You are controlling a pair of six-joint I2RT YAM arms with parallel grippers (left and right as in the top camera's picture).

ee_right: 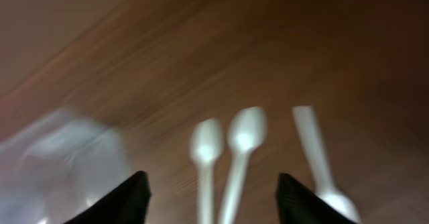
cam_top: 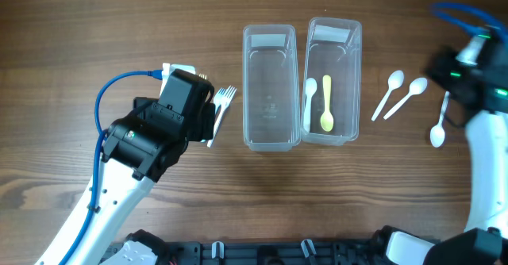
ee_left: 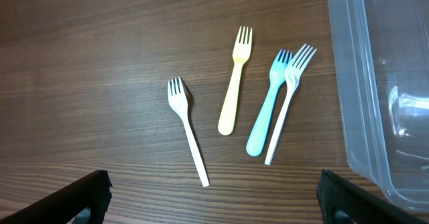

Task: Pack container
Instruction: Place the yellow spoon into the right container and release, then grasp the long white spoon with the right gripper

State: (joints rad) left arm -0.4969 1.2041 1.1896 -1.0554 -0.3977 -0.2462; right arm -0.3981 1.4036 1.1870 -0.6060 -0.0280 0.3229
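Note:
Two clear containers stand side by side mid-table. The left one (cam_top: 268, 134) is empty; the right one (cam_top: 332, 35) holds a white spoon (cam_top: 309, 102) and a yellow spoon (cam_top: 326, 105). Three white spoons (cam_top: 389, 94) (cam_top: 407, 97) (cam_top: 440, 126) lie to its right, blurred in the right wrist view (ee_right: 242, 140). My right gripper (ee_right: 213, 204) hovers open above them, holding nothing. My left gripper (ee_left: 214, 207) is wide open over several forks: a white fork (ee_left: 188, 130), a yellow fork (ee_left: 233, 83), a blue fork (ee_left: 267, 106) and another white fork (ee_left: 288, 100).
The left container's wall (ee_left: 365, 83) rises just right of the forks. The left arm (cam_top: 151, 134) covers most of the forks from overhead; one white fork (cam_top: 223, 102) and parts of the blue and yellow forks show. The right arm (cam_top: 484, 138) stands along the table's right edge.

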